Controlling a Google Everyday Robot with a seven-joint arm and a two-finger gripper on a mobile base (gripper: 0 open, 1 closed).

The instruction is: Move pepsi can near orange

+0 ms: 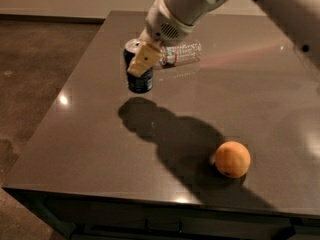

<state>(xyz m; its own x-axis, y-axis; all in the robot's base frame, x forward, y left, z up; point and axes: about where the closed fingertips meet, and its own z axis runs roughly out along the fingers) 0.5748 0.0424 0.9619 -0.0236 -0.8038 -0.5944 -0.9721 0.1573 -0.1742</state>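
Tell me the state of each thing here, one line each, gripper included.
gripper: over the table's far left part, shut on the pepsi can.
pepsi can: held roughly upright just above the table.
orange: resting on the table, front right, apart from the can.
water bottle: lying on its side behind the can.

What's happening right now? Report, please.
Tool shut on small dark blue drink can, above tabletop. Round orange fruit apart, near front edge. Clear plastic bottle behind tool.

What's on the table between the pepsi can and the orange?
Nothing solid: the camera view shows only bare table crossed by the arm's shadow between the pepsi can, held by the gripper at back left, and the orange.
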